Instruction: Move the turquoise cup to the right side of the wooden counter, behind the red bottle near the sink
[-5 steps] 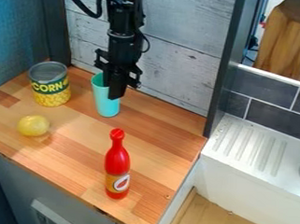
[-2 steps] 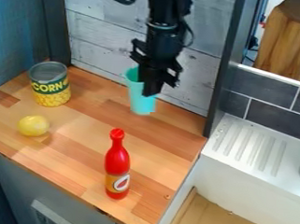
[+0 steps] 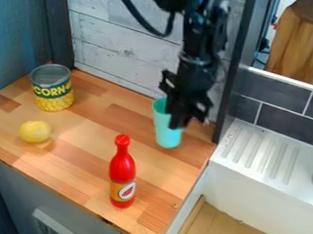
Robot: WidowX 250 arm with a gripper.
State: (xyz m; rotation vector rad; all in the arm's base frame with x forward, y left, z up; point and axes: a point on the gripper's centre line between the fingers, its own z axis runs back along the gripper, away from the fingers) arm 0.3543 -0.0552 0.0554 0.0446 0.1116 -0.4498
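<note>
cup: the turquoise cup [image 3: 166, 134] is held near upright, behind and to the right of the red sauce bottle [image 3: 122, 168]
jaws: pinched on the cup's wall by the black gripper [image 3: 175, 121]
neighbours: the lemon [image 3: 35, 131] and tin can [image 3: 52, 92] are placed left of the bottle
step: judged a carry or placement
next move: a steady grip and level base are called for; base contact cannot be told

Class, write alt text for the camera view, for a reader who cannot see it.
A robot's black tool holds a turquoise cup at the right side of a wooden counter. A red bottle stands nearer the camera; a yellow fruit and a green-and-yellow can sit at left.
</note>
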